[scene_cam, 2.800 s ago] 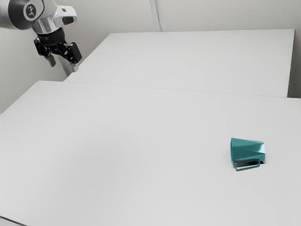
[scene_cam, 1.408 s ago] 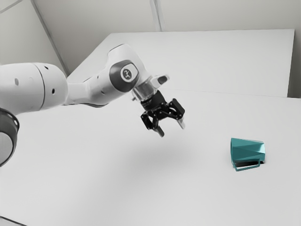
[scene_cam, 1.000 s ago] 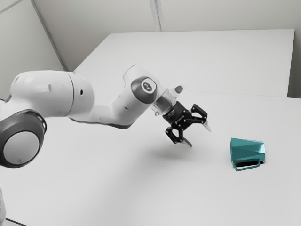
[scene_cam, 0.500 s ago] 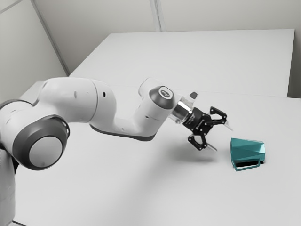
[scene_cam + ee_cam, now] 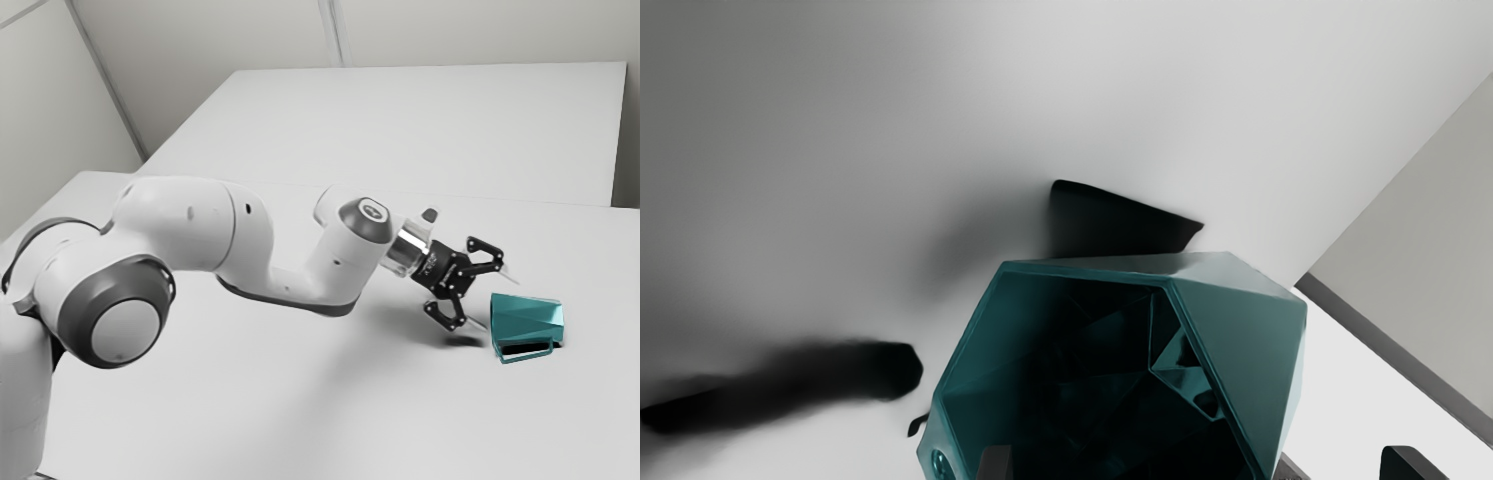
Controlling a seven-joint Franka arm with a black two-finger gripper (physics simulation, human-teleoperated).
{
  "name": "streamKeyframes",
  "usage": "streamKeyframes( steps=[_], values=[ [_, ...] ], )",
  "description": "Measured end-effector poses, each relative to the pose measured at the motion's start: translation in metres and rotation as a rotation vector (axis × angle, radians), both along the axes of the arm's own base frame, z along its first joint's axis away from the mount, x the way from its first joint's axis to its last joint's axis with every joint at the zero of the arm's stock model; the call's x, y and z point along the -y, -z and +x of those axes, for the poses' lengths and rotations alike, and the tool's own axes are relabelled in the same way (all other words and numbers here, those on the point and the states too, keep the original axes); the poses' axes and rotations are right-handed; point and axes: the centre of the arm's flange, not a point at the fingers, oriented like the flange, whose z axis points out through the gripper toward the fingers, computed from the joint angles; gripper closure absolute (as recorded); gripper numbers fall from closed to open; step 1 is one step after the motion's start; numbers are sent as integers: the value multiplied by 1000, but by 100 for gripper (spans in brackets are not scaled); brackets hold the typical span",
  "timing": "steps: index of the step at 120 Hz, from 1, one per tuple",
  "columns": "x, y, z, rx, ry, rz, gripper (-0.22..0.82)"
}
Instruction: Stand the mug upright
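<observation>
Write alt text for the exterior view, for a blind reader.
A faceted teal mug lies on its side on a white table, its mouth toward the open black two-finger gripper of a white Franka arm reaching in from the exterior view's left.

the mug [image 5: 1113, 367] faces the hand [image 5: 501, 304] mouth-first, its dark inside seemingly faceted.

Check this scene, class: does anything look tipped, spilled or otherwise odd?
The faceted teal mug lies on its side on the white table, its mouth facing the open gripper; that looks odd because a mug normally stands on its base. I see no spill.
</observation>
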Motion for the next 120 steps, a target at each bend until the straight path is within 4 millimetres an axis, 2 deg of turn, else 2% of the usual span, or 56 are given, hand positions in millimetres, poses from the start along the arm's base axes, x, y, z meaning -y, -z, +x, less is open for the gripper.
streamKeyframes(
  steps=[29, 63, 72, 91, 109, 120],
  values=[
    [10, 5, 7, 6, -8, -14, 0],
    [20, 5, 5, 9, -14, -24, 1],
    [21, 4, 5, 10, -15, -24, 11],
    [22, 3, 5, 15, -11, -21, 48],
    [24, -6, 10, 33, -9, -25, 65],
    [28, -14, 13, 50, -5, -32, 71]
  ],
)
